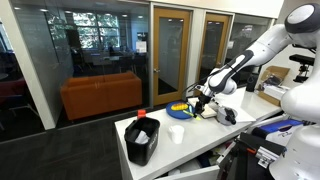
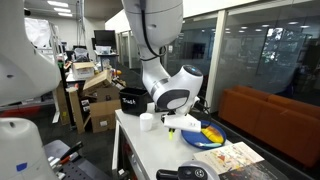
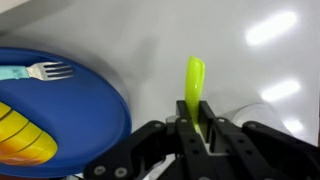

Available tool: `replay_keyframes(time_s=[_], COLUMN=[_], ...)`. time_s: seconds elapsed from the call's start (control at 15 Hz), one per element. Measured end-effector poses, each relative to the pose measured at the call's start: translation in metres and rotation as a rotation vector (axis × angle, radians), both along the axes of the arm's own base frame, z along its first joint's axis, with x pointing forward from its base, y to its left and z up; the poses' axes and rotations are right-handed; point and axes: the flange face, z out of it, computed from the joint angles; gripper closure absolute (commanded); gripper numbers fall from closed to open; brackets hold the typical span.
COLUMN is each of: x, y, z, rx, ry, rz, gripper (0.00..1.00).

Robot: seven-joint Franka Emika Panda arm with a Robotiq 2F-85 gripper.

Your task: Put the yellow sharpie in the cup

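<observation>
In the wrist view my gripper is shut on the yellow sharpie. The sharpie sticks out past the fingertips over the white table. In both exterior views the gripper hangs low over the table beside the blue plate. The small white cup stands upright on the table, apart from the gripper, between it and the black bin. The cup is not clearly seen in the wrist view.
A blue plate holds a fork and a rounder yellow object. A large black bin stands at the table's end. The table edge runs near the bin. Papers lie nearby.
</observation>
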Motion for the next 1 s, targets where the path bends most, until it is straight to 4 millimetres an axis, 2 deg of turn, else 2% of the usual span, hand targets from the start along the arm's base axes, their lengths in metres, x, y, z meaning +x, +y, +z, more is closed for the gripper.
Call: replay_keyframes(time_s=[0.47,1.0], x=[0.006,0.005], y=[0.004,0.001], z=[0.005,0.012], rx=[0.126,0.324], ry=[0.051,0.095], rz=[0.126,0.129], gripper=[0.96,0.96])
